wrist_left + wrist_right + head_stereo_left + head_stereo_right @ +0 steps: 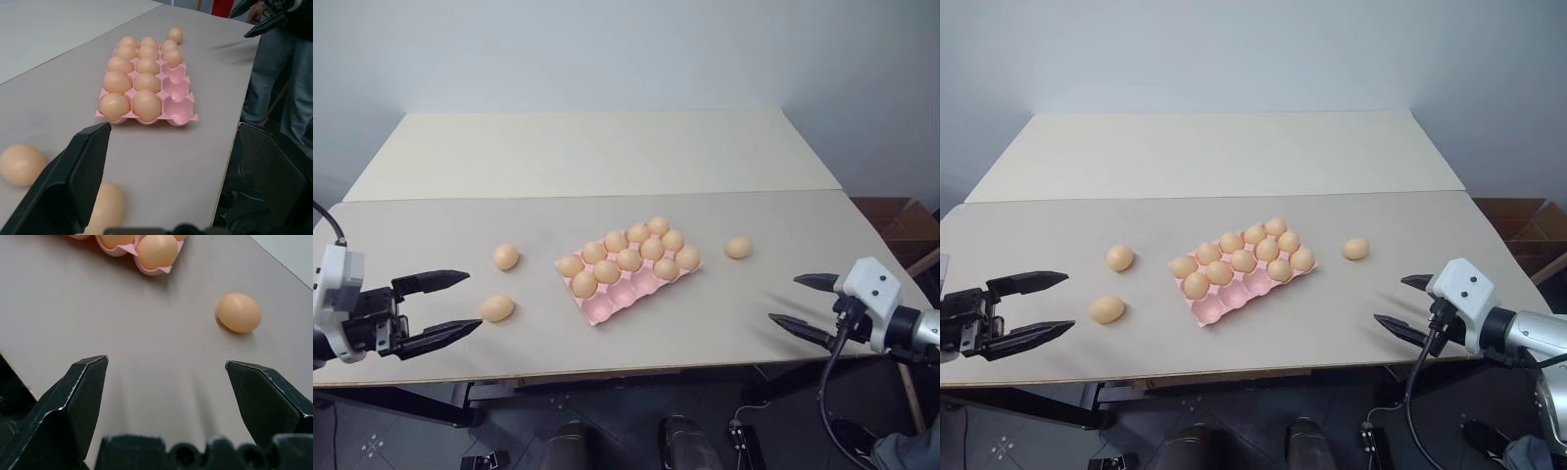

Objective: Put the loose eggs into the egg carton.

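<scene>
Nearest the robot, at the front edge of a pale worktop (607,157), two grippers hover on either side, both empty. The left gripper (450,305) has its jaws spread wide and points inward along the front edge. The right gripper (803,305) likewise has its jaws fully apart, holding nothing, and points inward from the right.

Just beyond the left gripper's tips lies a loose egg (496,308) on its side. A little further back sits a second loose egg (506,257), apart from the first. A third loose egg (738,247) rests on the right, between the right gripper and the carton.

In the middle stands the egg carton (625,292), a pink tray set at a slant. Twelve eggs fill its far cups; the empty cups run along its near long side, facing the robot.

The likely step is picking up a loose egg. The near left egg is the handiest: the left jaws should straddle its narrow waist, close gently so it neither rolls nor slips, then lift clear before crossing to an empty near cup and lowering it without knocking the seated eggs.
</scene>
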